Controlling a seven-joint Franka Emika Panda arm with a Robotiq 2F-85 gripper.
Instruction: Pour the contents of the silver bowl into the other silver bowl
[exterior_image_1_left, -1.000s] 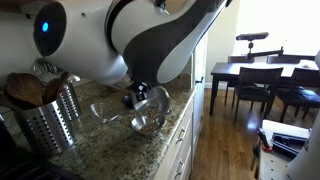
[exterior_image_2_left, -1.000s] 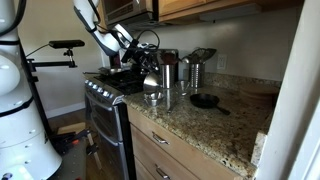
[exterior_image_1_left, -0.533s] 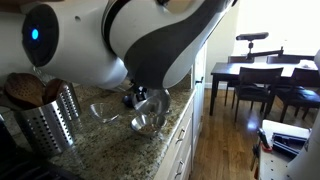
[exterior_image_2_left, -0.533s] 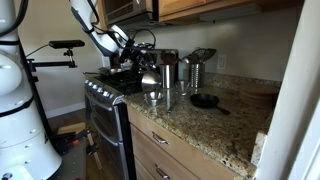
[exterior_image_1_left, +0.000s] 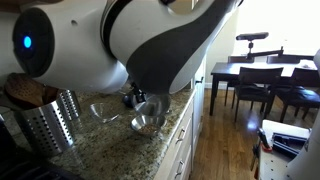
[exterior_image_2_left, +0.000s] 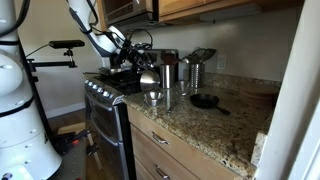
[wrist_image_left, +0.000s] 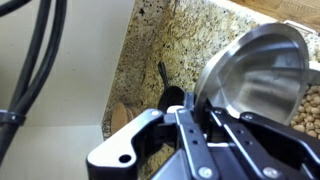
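Observation:
My gripper (wrist_image_left: 200, 104) is shut on the rim of the silver bowl (wrist_image_left: 258, 72), a small shiny steel bowl held tilted on its side. In the wrist view its inside looks empty. Beige round pieces (wrist_image_left: 312, 112) lie just below its lip at the right edge. In both exterior views the tilted silver bowl (exterior_image_1_left: 152, 102) (exterior_image_2_left: 150, 78) hangs right above the other silver bowl (exterior_image_1_left: 148, 123) (exterior_image_2_left: 154, 98), which stands on the granite counter near its front edge. The gripper (exterior_image_1_left: 133, 98) (exterior_image_2_left: 138, 66) is above and beside it.
A perforated steel utensil holder (exterior_image_1_left: 50, 122) with wooden spoons and another clear-looking bowl (exterior_image_1_left: 105, 112) stand on the counter. A dark pan (exterior_image_2_left: 205, 100) and steel canisters (exterior_image_2_left: 196, 70) are behind the bowls. A stove (exterior_image_2_left: 108, 100) adjoins the counter. The dark pan lies on the granite.
The arm has shifted slightly, and the held bowl stays tilted over the lower bowl, at about the same height as before.

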